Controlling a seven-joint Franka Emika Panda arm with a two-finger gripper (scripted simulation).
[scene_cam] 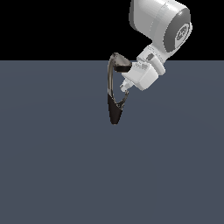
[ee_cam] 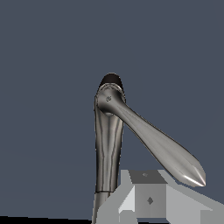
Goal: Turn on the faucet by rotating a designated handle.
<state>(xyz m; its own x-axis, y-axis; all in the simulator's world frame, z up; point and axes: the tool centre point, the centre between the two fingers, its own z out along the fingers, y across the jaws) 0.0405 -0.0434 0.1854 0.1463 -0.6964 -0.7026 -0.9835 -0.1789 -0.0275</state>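
**Pincer beside the faucet, handle just past its tips**

A small metal faucet [scene_cam: 114,94] stands on a plain grey surface [scene_cam: 52,166], its dark pointed base down and its slim neck arching up. A white arm reaches in from the exterior view's right, and its pincer [scene_cam: 126,89] sits close against the faucet, between neck and base. The handle [scene_cam: 123,101], a thin curved lever, branches from the base just below the pincer tips and runs upward along the neck's side. In the wrist view the faucet's long body [ee_cam: 108,144] lies straight ahead. I cannot tell whether the pincer is wide, narrow or touching the handle
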